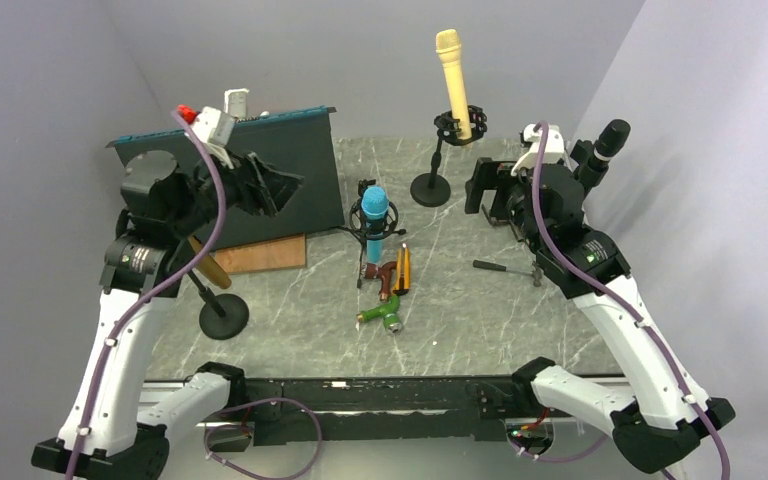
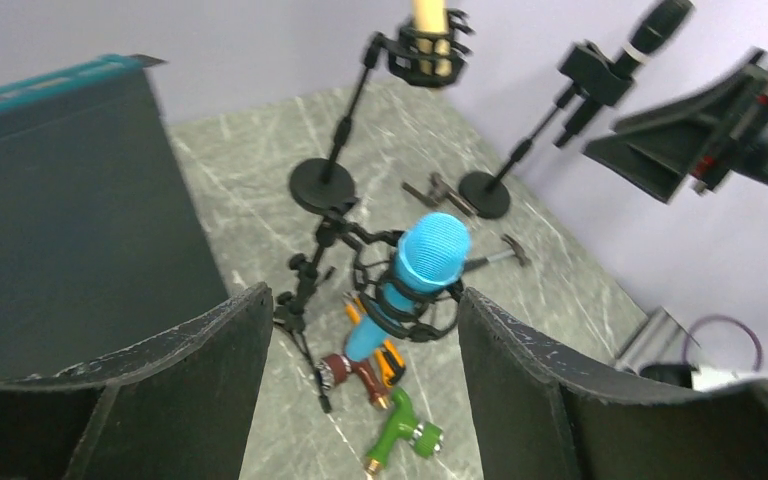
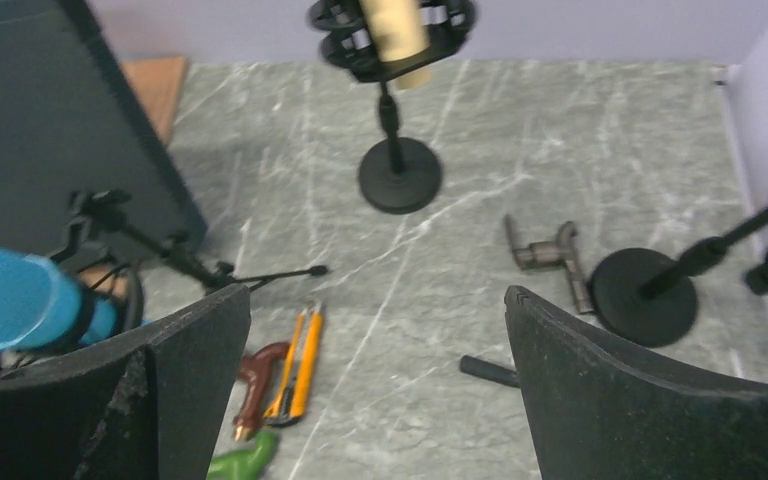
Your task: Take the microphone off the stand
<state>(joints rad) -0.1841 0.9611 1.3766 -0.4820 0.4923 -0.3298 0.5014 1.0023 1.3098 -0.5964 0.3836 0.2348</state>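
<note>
My left gripper (image 2: 360,305) is open, its two fingers (image 2: 210,370) spread wide with nothing between them, and in the left wrist view they frame the blue microphone (image 2: 430,255) without touching it. That microphone sits tilted in a black shock mount (image 2: 365,268) on a small tripod stand (image 2: 305,290) near the middle of the table (image 1: 520,320). I judge the body to be rigid and of moderate weight, with a smooth barrel that may slip under the pads, and a mesh head that could dent. The hold should therefore be taken on the barrel just below the head and above the mount ring, then drawn out along the barrel axis. The mount will probably grip, and the light tripod may lift or tip. Hand tools (image 2: 350,370) lie just beside the microphone's lower end. My right gripper (image 3: 375,300), further off from the microphone, is likewise open and empty.
</note>
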